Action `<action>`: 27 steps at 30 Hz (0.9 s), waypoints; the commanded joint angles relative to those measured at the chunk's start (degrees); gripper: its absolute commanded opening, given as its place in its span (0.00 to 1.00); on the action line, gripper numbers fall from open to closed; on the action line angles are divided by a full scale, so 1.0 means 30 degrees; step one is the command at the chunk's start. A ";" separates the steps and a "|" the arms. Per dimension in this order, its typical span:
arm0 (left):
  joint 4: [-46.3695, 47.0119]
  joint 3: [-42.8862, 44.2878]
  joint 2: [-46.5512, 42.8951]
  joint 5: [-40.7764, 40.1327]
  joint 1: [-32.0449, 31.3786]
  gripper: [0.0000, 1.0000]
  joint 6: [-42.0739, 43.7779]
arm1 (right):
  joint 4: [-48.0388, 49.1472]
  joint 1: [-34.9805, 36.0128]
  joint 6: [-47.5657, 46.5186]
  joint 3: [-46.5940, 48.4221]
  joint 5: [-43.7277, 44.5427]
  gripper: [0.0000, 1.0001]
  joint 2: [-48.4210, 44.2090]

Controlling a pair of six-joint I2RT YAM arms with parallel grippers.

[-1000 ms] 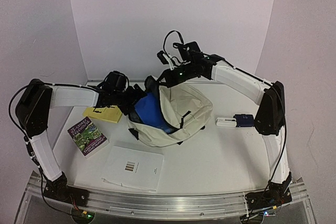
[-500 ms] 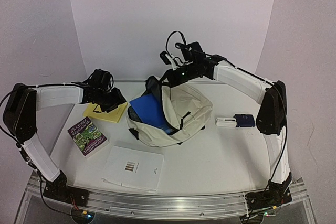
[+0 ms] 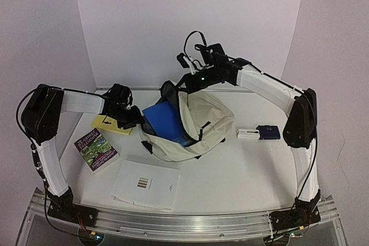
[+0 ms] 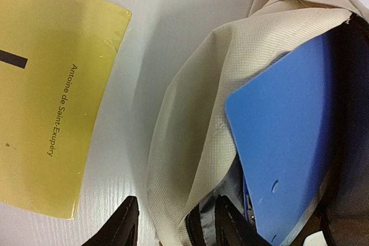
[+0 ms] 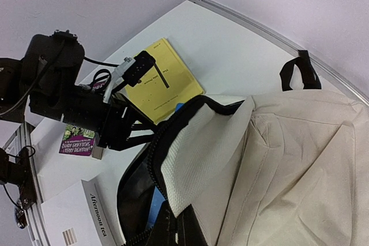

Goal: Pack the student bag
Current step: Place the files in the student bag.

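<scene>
— Where is the student bag?

— In the middle of the counter, slumped on its side with its mouth turned to the left and open. A blue board stands slanted in the mouth, partly sticking out.

— And the right gripper?

— Pressed together on the bag's black zipper rim at the far side, holding that edge up.

— The left gripper?

— At the near-left lip of the mouth. Its fingers are part-way apart with the cream rim between them. I cannot tell whether they pinch the fabric.

— What lies around it?

— A yellow book lies flat just left of the bag, partly under the left wrist in the top view. Nearer the arms are a purple book and a white booklet. Right of the bag, apart from it, is a small dark-blue and white item.
</scene>
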 commanded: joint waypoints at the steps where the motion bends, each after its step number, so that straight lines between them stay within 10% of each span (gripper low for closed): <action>1: 0.1351 0.1142 0.0637 0.0184 0.0008 0.42 0.0682 | 0.0836 0.0065 0.0094 0.0439 -0.0495 0.00 -0.1835; 6: 0.1504 0.2270 0.1367 -0.0112 0.0159 0.37 0.1048 | 0.0826 0.0065 0.0048 0.0096 -0.0692 0.00 -0.2024; 11: 0.1039 0.2973 0.0739 -0.0512 0.0165 0.01 0.1231 | 0.0820 0.0062 -0.0326 -0.0625 -0.0379 0.00 -0.2412; 27: -0.6814 0.9669 -0.0330 -0.7514 -0.3058 0.00 0.3302 | 0.0942 0.0152 -0.1569 -0.3404 0.0706 0.00 -0.0197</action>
